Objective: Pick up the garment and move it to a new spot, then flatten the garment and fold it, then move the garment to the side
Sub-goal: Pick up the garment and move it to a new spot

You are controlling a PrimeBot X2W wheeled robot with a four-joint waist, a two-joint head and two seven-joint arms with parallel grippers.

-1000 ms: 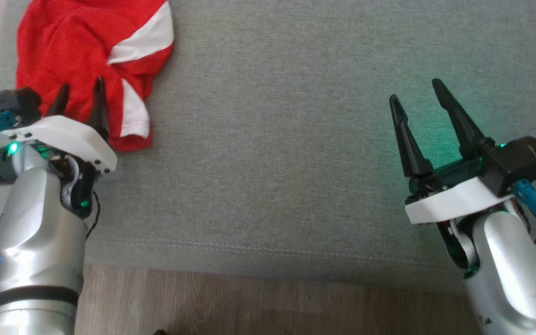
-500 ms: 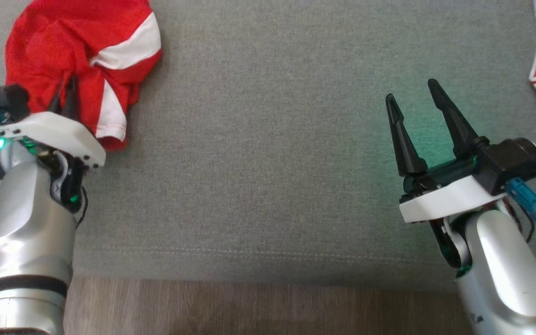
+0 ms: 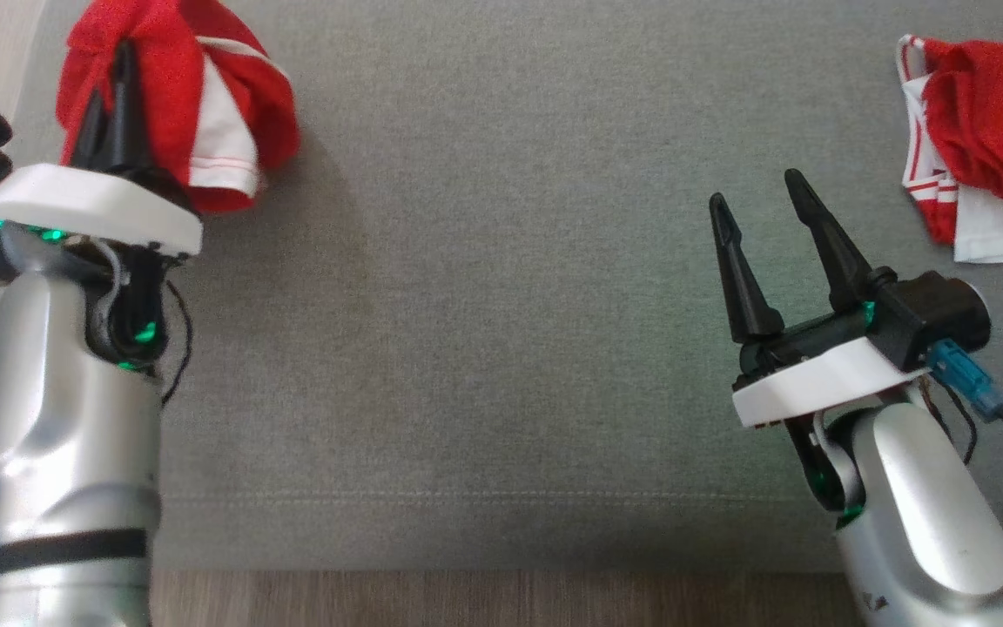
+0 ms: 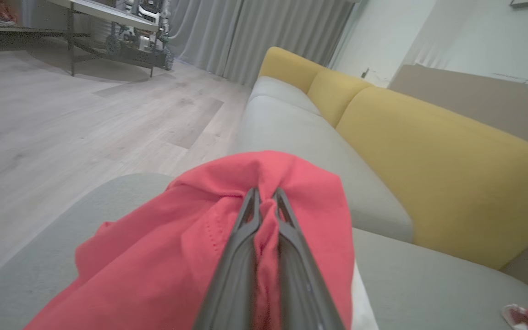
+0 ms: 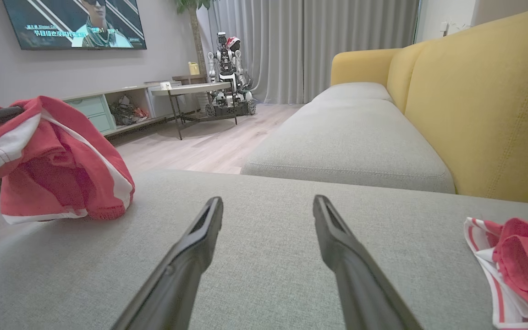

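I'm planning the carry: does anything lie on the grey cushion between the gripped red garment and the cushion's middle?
Nothing visible does. The left gripper is shut on the red garment at the left end; the grey cushion toward the middle is bare. The open right gripper and a second red-and-white garment are farther right.

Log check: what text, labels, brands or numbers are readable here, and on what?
On the television: a white caption line in Chinese characters, too blurred to quote.
On the red garment: no print to read.
On the second garment: none either.
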